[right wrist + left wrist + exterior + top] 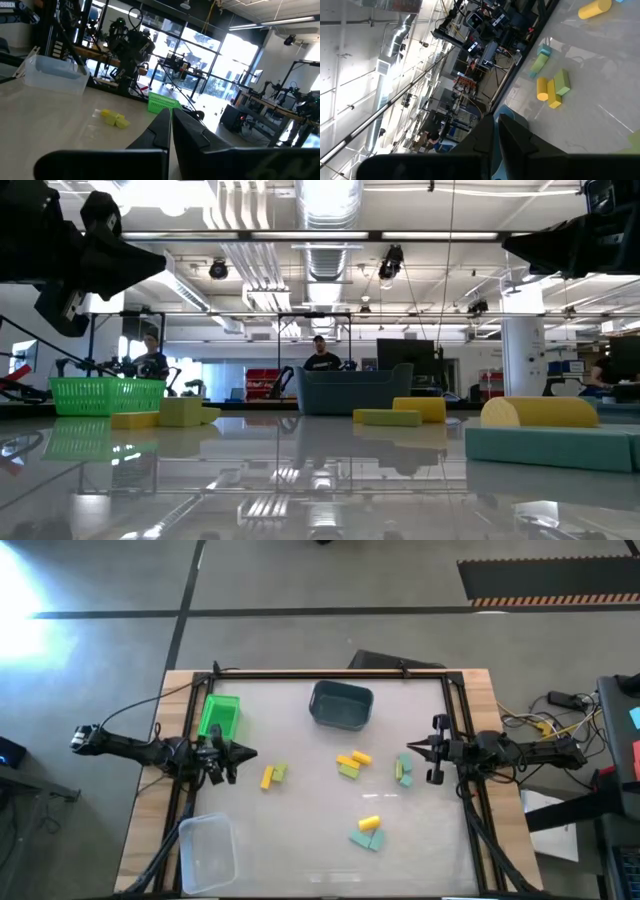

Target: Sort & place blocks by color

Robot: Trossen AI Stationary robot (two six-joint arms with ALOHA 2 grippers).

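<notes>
1. The left gripper point(250, 753) hangs over the left part of the table point(300, 830), its fingers pressed together with nothing between them; the bright green bin point(219, 716), a ribbed mesh basket, sits just behind and beside it.
2. Just ahead of that gripper's tip lie a yellow bar point(267, 776) and a pale lime-green block point(280, 772), touching each other.
3. The right gripper point(408, 747) is clenched and empty too, pointing inward from the right edge; a green-and-teal group of three blocks point(402, 772) lies just beside its tip.
4. Between the two grippers sits a cluster of yellow and lime blocks point(351, 762); beyond it, towards the far edge, stands a dark teal bin point(341, 704) with rounded corners.
5. Nearer the front edge, well apart from both grippers, a yellow cylinder point(368, 824) rests against teal wedges point(366, 838).
6. A clear plastic tub point(206, 852) stands at the front left corner, near the left arm's base.
7. The tabletop is pale and glossy, mirroring the ceiling lights in the low view.
8. Both arms stretch low and nearly level, reaching inward from opposite sides.
</notes>
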